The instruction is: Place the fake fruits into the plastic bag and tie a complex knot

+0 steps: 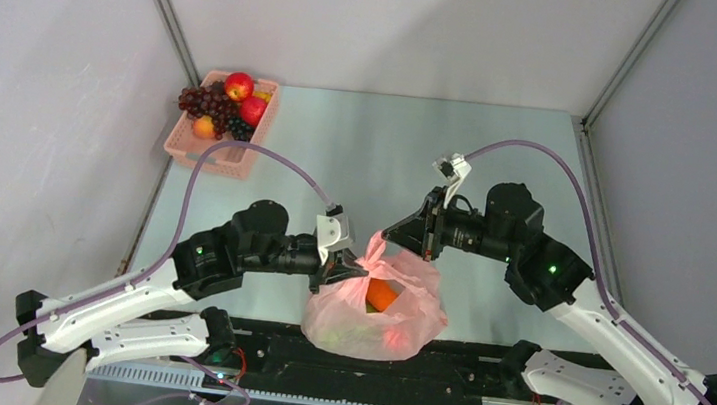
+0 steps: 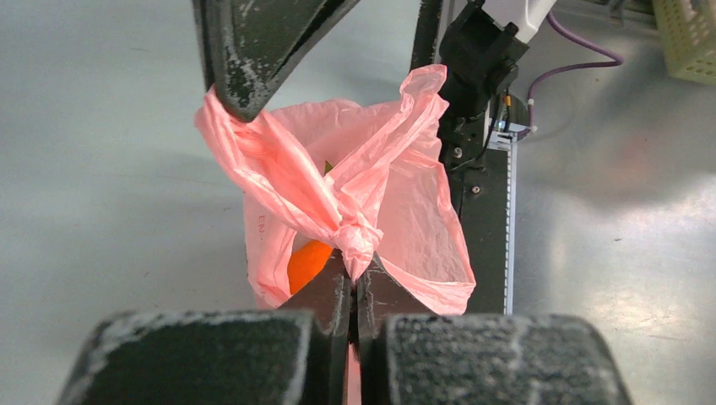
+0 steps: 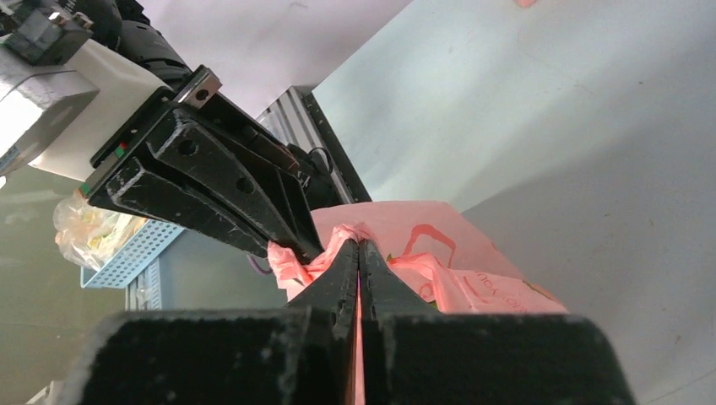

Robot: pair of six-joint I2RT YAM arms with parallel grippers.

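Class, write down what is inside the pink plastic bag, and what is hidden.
Through the plastic bag an orange item shows clearly, with blurred green and red shapes lower down. The film hides what those are and how many.

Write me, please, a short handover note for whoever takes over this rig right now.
The left gripper is shut on the bag, just under the knot.
The right gripper is shut on a handle end beside the knot.
The bag sits between the arms at the near edge, with an orange item showing inside.
The basket, far left, holds apples and grapes.
Done: some fruit bagged, one knot tied in the handles.
Left: probably more knotting; the basket fruit is not bagged.
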